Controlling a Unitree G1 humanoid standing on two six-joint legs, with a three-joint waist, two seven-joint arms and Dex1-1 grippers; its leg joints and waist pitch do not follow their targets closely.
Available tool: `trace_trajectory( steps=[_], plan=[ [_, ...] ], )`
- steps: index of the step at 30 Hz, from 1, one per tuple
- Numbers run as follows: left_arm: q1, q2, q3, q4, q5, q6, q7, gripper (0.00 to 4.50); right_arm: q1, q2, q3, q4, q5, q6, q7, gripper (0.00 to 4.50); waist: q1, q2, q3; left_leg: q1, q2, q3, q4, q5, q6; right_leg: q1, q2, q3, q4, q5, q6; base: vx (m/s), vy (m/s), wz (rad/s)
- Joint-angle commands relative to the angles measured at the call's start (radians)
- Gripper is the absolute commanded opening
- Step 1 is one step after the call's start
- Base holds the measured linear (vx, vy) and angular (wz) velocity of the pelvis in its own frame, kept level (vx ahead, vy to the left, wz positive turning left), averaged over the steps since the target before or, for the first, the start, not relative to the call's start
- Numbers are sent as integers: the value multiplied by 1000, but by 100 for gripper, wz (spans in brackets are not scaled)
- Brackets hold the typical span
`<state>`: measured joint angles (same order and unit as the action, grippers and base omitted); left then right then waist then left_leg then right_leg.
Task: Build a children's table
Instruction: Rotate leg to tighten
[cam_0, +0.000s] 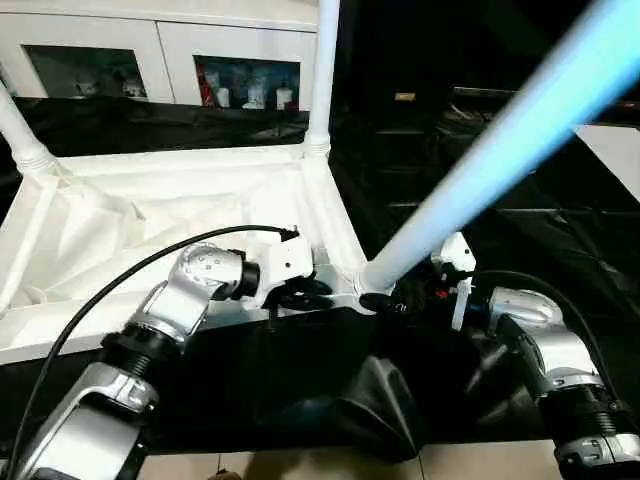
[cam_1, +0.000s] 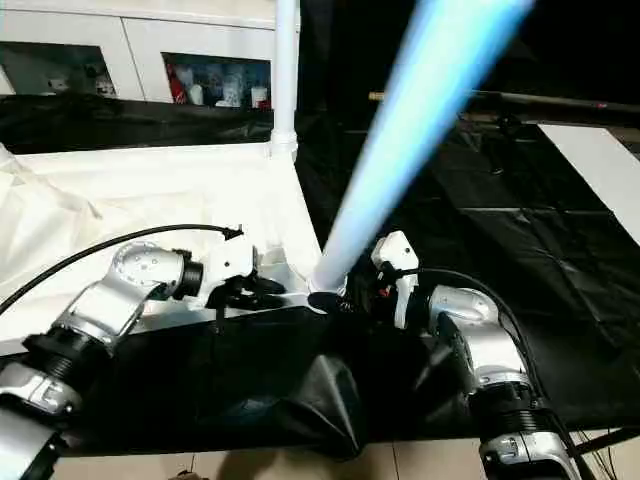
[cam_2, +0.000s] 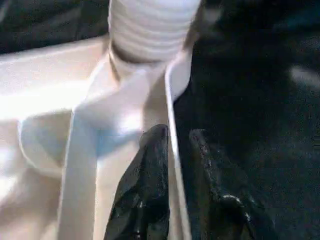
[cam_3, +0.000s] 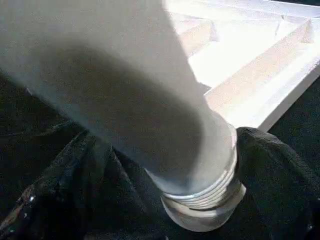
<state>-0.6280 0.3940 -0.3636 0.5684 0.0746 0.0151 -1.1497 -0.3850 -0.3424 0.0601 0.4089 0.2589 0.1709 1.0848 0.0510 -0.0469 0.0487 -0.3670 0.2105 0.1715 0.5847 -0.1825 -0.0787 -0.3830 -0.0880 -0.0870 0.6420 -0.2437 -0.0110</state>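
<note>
The table top (cam_0: 150, 215) lies upside down on the black-draped worktop (cam_1: 480, 220), ribbed underside facing up. Two legs stand in its far corner sockets; a third leg (cam_0: 500, 150) leans out of the near corner socket (cam_0: 368, 285), its threaded end not fully seated in the right wrist view.

My left gripper (cam_2: 172, 165) has its narrowly parted jaws set astride the top's thin rim wall (cam_2: 175, 100), just beside that socket — one finger inside, one outside. My right gripper (cam_1: 385, 285) is beside the leg's base with jaws spread wide, gripping nothing.

Handling judgement: the hollow plastic leg is probably light, stiff and smooth, so it may slip under a turning grip. Take hold low, near the threaded collar — a long leg levers hard against the socket. The rim wall looks thin; clamp it gently.
</note>
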Motion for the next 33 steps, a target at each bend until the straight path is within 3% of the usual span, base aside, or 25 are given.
trace_trajectory(
  steps=[1, 4, 6, 15, 20, 21, 23, 24, 27, 28, 30, 33],
  plan=[
    [-8, 1, -13, -3, 8, -13, 1, 59, 2, -5, -3, -11, 10, 22, -2, 387, 2, 8, -65, 10, 29, -1, -53, -68, 89, 59, -56, 58, -64, 136, -288, 0, 0, 0],
    [-6, 0, -12, -2, 4, -12, -2, 44, -1, -2, -6, -5, 17, 34, 1, 367, 4, 3, -65, 9, 26, 0, -52, -70, 85, 59, -55, 58, -62, 137, -290, 0, 0, 0],
    [-6, 0, -13, 2, 5, -16, -1, 10, -3, -2, -6, 1, 17, 38, -1, 342, 5, 2, -66, 8, 26, 0, -51, -71, 85, 59, -57, 58, -63, 130, -286, 0, 0, 0],
    [-4, -3, -16, 15, 14, -28, -8, 0, -13, -5, -5, 24, 16, 58, -11, 277, 11, 0, -66, 7, 26, 1, -50, -60, 83, 58, -56, 58, -61, 126, -278, 0, 0, 0],
    [1, -2, -20, 10, 9, -36, -24, 0, -15, -11, 1, 33, 12, 64, 4, 269, 12, -1, -67, 7, 25, 1, -48, -46, 91, 59, -56, 57, -60, 136, -275, 0, 0, 0],
    [4, 0, -22, 5, 5, -36, -33, 0, -18, -18, 4, 39, 9, 64, 16, 269, 11, -6, -68, 6, 25, 1, -48, -43, 94, 59, -56, 57, -60, 138, -275, 0, 0, 0],
    [10, 2, -24, -6, -4, -36, -53, 0, -26, -32, 16, 43, 13, 89, 50, 268, 13, -3, -67, 6, 25, 1, -47, -39, 101, 58, -56, 57, -59, 139, -280, 0, 0, 0],
    [10, 2, -24, -6, -4, -36, -53, 0, -26, -32, 16, 43, 13, 89, 50, 268, 12, -8, -67, 7, 25, 2, -47, -39, 103, 58, -56, 56, -59, 136, -280, 0, 0, 0],
    [19, 10, -32, -24, -17, -35, -97, 0, -40, -53, 37, 51, 19, 127, 106, 268, 15, -6, -66, 6, 25, 2, -46, -38, 106, 58, -56, 56, -58, 131, -280, 0, 0, 0],
    [22, 14, -41, -28, -13, -48, -109, 0, -51, -60, 39, 58, 28, 147, 129, 268, 14, -14, -66, 6, 26, 3, -47, -40, 108, 58, -55, 55, -59, 123, -280, 0, 0, 0],
    [21, 15, -49, -23, -2, -69, -107, 0, -62, -65, 40, 70, 36, 165, 150, 268, 19, -8, -67, 7, 28, 3, -46, -43, 107, 56, -56, 55, -58, 112, -281, 0, 0, 0],
    [10, 22, -67, 6, 32, -98, -102, 0, -77, -90, 61, 101, 30, 179, 220, 268, 25, -10, -67, 8, 28, 4, -44, -39, 104, 56, -57, 56, -57, 115, -277, 0, 0, 0]
  ],
)
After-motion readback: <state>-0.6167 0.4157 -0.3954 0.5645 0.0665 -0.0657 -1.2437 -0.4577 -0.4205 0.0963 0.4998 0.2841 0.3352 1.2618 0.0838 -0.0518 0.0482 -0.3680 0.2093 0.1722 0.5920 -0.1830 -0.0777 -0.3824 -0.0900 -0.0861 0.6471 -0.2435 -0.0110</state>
